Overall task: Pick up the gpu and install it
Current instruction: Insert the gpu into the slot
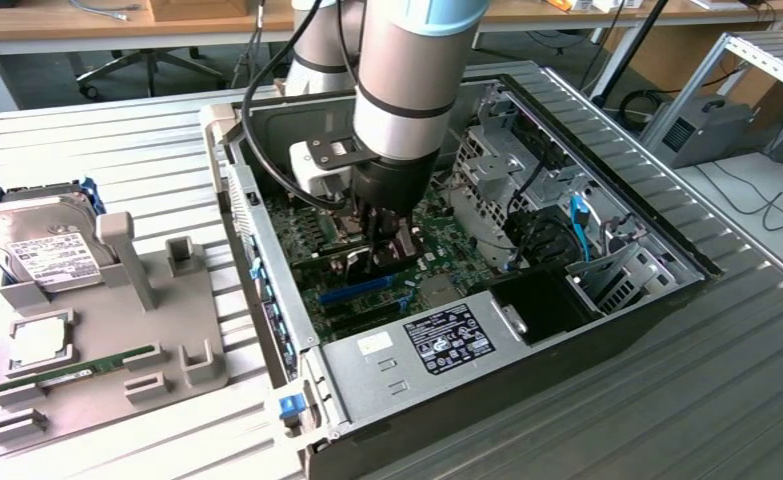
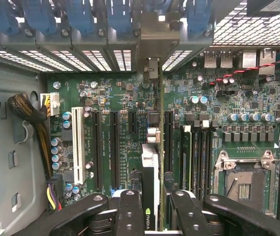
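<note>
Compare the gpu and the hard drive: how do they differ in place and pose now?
The gpu is inside the open computer case; the hard drive sits in the grey holder outside it, at the exterior view's left. The gripper is clamped on the gpu; the hard drive lies free of it. The gpu stands on edge over the motherboard; the hard drive shows its white label upward. Both are computer parts.

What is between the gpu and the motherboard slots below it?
Nothing visible. The gpu, clamped edge-on in the gripper, stands right over the motherboard, with no cable or part crossing beneath; the card itself hides its slot.
</note>
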Robot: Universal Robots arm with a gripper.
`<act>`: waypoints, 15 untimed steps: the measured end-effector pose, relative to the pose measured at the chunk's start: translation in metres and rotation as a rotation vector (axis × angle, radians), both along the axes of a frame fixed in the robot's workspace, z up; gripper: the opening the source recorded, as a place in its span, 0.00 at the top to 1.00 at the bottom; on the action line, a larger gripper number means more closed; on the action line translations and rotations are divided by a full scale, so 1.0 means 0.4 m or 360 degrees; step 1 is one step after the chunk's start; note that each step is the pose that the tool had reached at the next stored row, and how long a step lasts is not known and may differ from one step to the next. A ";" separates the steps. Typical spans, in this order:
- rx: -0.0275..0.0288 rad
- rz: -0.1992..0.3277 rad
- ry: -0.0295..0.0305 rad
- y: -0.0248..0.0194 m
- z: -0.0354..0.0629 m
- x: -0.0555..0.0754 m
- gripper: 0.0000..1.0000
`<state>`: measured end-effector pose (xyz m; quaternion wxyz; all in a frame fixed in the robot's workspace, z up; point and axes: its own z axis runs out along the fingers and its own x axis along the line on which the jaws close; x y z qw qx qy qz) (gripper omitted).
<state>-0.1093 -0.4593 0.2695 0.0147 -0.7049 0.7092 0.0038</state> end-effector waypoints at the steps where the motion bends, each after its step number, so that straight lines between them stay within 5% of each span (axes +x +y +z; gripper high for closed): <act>1: 0.00003 0.0000 -0.00001 0.000 -0.001 0.000 0.73; 15: -0.00002 0.0000 0.00002 0.000 -0.012 0.000 0.73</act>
